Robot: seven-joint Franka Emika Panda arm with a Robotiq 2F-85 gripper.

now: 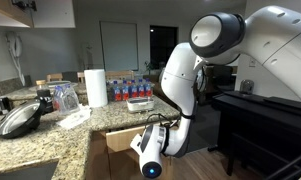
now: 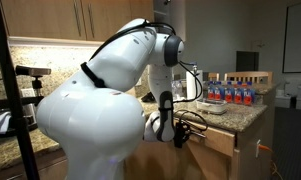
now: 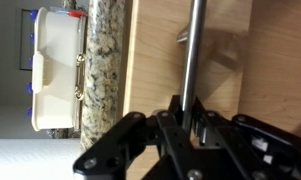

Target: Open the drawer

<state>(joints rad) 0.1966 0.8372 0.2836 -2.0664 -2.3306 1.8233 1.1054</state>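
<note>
While the gripper [image 3: 186, 112] is clenched on the silver bar handle [image 3: 193, 45] of the drawer [image 3: 155, 60], below the granite countertop [image 3: 102, 70], an off-axis pull could slip the jaws off or jam the slides.

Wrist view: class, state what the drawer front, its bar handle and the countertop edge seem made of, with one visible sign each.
Drawer front: light wood or veneer, matt; faint grain. Bar handle: probably brushed metal; silver-grey sheen. Countertop edge: likely polished granite; speckled pattern.
</note>
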